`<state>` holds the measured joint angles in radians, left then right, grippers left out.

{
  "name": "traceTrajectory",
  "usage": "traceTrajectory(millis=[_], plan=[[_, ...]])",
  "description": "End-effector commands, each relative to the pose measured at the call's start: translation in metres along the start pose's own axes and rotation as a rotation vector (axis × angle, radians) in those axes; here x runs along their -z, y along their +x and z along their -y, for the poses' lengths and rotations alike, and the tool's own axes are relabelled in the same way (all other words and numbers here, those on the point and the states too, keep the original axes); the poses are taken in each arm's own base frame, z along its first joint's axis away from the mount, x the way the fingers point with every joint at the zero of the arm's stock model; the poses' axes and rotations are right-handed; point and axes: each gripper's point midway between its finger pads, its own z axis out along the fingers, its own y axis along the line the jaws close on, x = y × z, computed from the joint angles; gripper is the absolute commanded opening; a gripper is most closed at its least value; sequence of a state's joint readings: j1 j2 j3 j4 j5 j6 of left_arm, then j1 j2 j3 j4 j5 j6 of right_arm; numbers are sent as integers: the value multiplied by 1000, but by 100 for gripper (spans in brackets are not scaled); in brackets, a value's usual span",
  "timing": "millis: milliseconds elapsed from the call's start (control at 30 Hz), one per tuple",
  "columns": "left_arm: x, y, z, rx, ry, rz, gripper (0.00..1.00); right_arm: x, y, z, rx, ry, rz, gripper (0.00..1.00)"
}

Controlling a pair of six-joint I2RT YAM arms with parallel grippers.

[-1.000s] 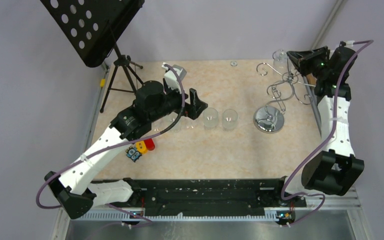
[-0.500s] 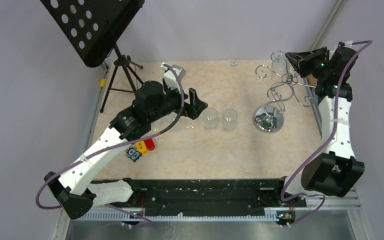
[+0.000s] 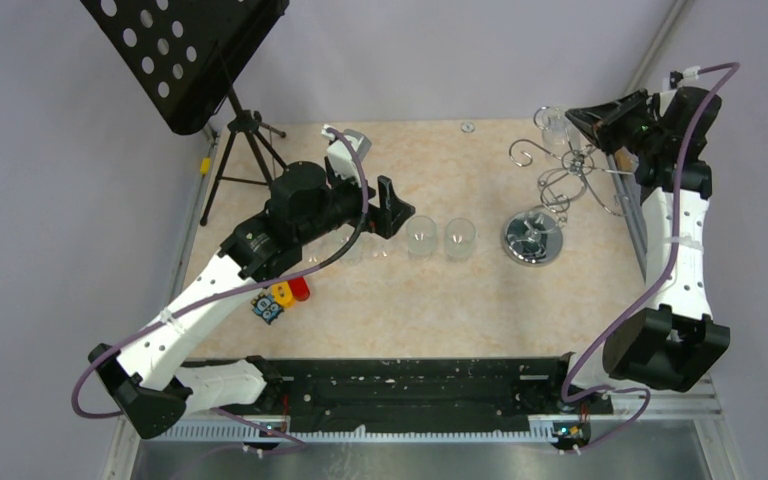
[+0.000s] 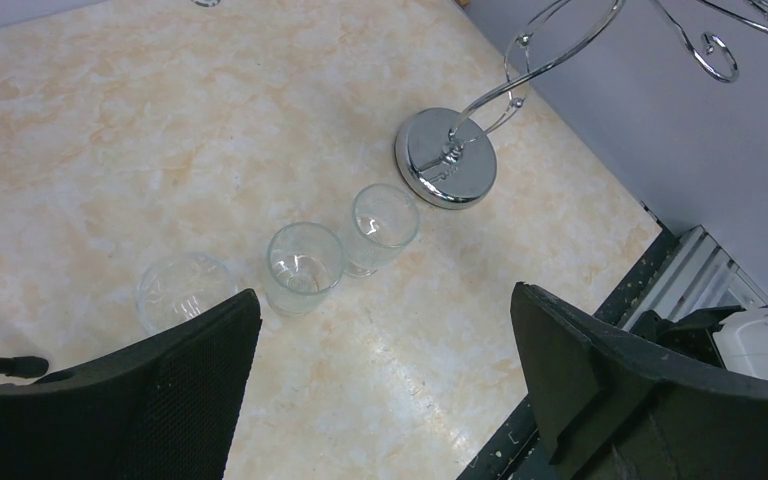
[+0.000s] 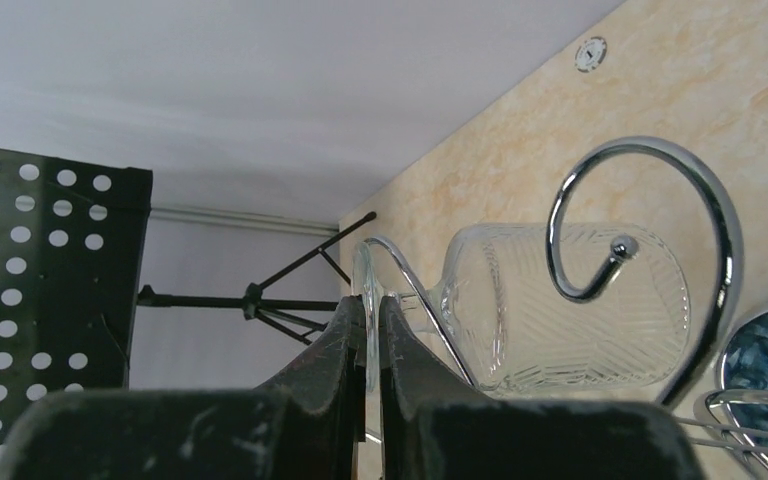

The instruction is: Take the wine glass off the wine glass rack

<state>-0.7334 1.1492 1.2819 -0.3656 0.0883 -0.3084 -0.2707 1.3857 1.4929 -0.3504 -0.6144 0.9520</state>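
Wine glass (image 5: 560, 300): ribbed clear bowl, hanging upside down at far right, among chrome loops of wine glass rack (image 3: 532, 238). Judged not yet free of arm.
Right hand (image 5: 372, 305): fingers together, clamped on thin edge of glass foot.
Left hand (image 3: 392, 207): fingers wide apart, empty, above desk (image 3: 440, 300) left of centre.
Three clear glasses (image 4: 303, 262): upright, in row left of rack base.
Progress: grasp made. Slide-out along arm and lift-away remain.

chrome wine glass rack (image 4: 446, 158), clear ribbed wine glass (image 5: 520, 320).
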Motion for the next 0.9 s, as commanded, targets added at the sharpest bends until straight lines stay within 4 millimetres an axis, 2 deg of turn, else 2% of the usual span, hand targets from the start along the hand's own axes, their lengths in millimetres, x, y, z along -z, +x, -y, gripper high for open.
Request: traceTrajectory(millis=[0, 133, 400, 667, 867], plan=[[4, -18, 2, -5, 4, 64, 99, 15, -10, -47, 132, -127, 24, 0], [4, -19, 2, -5, 5, 62, 99, 11, -11, -43, 145, -118, 17, 0], [6, -19, 0, -4, -3, 63, 99, 12, -2, -53, 180, -197, -69, 0], [5, -18, 0, 1, -1, 60, 99, 0, 4, -43, 187, -232, -165, 0], [4, -17, -1, 6, -3, 55, 99, -5, 4, -46, 243, -281, -202, 0]])
